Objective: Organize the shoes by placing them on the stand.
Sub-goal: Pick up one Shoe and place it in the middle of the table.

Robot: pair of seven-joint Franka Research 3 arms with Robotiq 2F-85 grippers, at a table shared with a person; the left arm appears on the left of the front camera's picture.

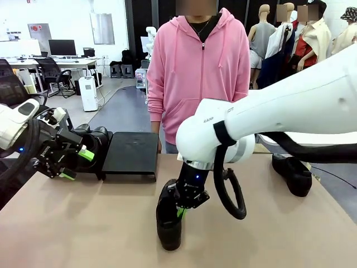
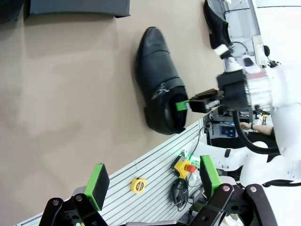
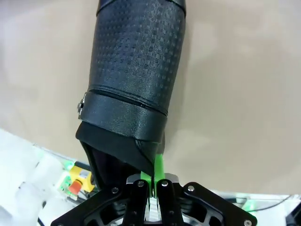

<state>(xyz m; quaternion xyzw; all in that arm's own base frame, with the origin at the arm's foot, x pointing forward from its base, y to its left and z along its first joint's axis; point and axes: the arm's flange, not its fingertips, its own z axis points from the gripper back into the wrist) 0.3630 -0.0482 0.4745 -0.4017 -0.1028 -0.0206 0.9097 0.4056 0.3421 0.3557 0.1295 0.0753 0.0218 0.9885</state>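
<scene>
Right wrist view: the right jaws are pinched almost fully together on the thin side rim of a black slip-on shoe [image 3: 136, 70]. One right pad [image 3: 159, 165] shows green against the leather at the shoe's mouth. The shoe stretches straight out ahead of these jaws, with its opening nearest them and its toe farthest away. It has an embossed upper and a smooth band across the instep.

In the front view this shoe stands directly beneath the right jaws, on the near middle of the tabletop [image 1: 83, 223]. The white right arm reaches down to it from the right. The sole appears to rest on the surface, though the pictures do not settle whether it is just clear of it.

The left jaws are spread wide and hold nothing. Their left pads [image 2: 99, 181] stand well apart at the bottom of the left wrist view, with a white slatted panel between and ahead of them. The gripped shoe lies well ahead of them, across open surface.

The stand [image 1: 131, 153], a low matte-black platform, sits just beside the left jaws, between them and the right jaws, and its visible top is bare. Two dark shoes [image 1: 96, 142] sit close behind the left jaws against the stand's left edge; whether they are on the stand cannot be told. A fourth shoe [image 1: 293, 173] lies well beyond the right jaws, at the tabletop's right side, partly under the right arm.

A person in a pink hoodie [image 1: 198, 72] stands behind the stand.
</scene>
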